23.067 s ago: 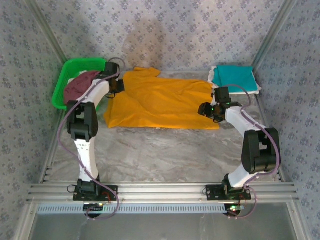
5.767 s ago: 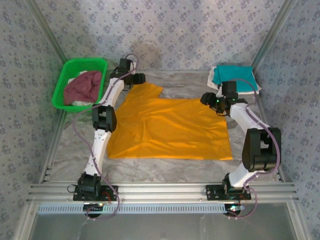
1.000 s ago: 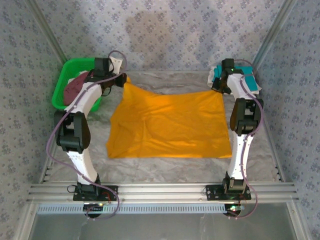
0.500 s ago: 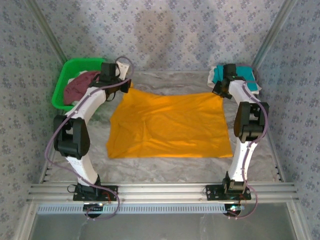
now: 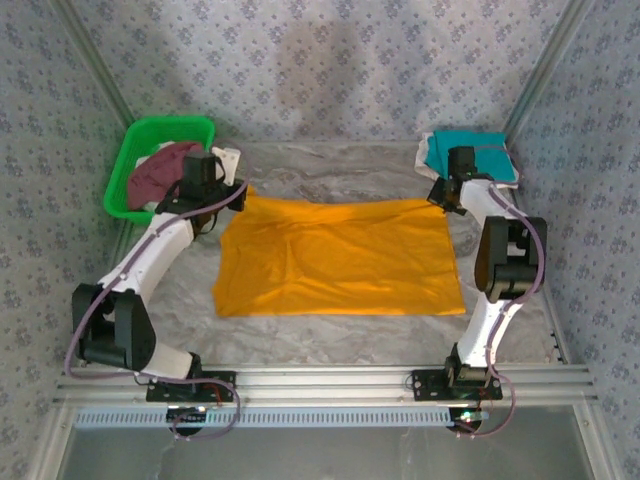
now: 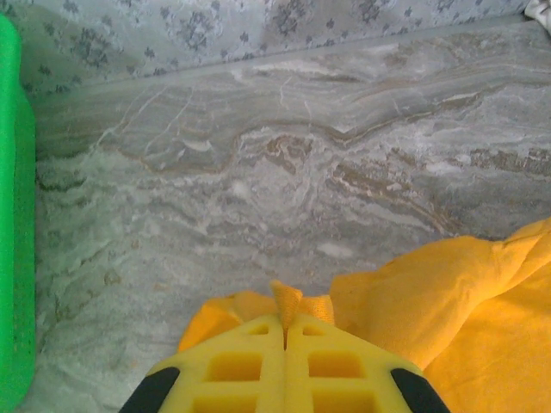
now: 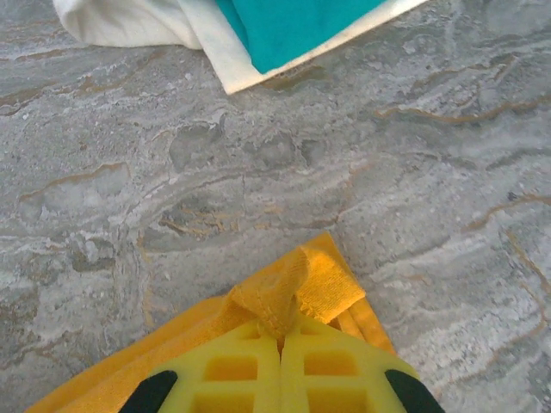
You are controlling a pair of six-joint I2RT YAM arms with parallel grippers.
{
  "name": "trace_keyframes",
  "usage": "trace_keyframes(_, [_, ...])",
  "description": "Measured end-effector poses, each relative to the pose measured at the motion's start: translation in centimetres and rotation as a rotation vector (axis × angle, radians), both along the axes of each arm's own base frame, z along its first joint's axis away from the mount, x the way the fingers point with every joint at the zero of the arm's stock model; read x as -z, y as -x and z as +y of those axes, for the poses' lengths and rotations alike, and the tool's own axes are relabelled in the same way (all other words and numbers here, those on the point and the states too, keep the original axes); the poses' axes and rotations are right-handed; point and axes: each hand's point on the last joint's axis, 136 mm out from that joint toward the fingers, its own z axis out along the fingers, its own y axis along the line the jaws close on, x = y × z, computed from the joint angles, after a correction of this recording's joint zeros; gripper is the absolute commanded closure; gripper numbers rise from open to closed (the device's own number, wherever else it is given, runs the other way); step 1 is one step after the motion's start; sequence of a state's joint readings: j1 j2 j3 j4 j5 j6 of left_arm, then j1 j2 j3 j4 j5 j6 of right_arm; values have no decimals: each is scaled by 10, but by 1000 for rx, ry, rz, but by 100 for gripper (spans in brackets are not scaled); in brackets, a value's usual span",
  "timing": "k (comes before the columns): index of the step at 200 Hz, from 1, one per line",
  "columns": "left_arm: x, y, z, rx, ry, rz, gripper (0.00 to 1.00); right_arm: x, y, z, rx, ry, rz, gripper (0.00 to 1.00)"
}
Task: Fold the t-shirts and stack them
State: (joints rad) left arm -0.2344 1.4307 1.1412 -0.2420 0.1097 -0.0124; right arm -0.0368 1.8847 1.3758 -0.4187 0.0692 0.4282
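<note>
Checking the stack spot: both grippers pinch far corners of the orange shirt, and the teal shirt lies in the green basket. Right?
No. The teal shirt lies on a white shirt at the far right, not in the green basket; the top external view shows it. The left gripper and right gripper do pinch the orange shirt.

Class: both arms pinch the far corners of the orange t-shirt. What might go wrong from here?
The left fingers and right fingers each grip only a small tuft of the orange t-shirt; a corner may slip out mid-fold.
The right arm works close to the folded teal t-shirt and might drag it.
The left arm sits beside the green basket and might bump it.
</note>
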Motion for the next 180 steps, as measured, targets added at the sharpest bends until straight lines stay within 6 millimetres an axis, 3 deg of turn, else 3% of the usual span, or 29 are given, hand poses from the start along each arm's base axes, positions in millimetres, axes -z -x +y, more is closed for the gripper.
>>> trace_keyframes(39, [14, 16, 9, -33, -21, 42, 100, -6, 19, -2, 16, 12, -13, 100])
trace_keyframes(81, [12, 28, 16, -64, -17, 47, 100, -10, 34, -3, 24, 15, -22, 100])
trace_keyframes(154, [44, 66, 29, -118, -7, 134, 100, 7, 70, 1, 38, 5, 23, 98])
trace_keyframes(173, [46, 72, 30, -129, 7, 141, 100, 1, 79, 2, 40, 5, 13, 86])
trace_keyframes(180, [47, 76, 31, -133, 13, 144, 93, -1, 83, 3, 42, 3, 11, 84])
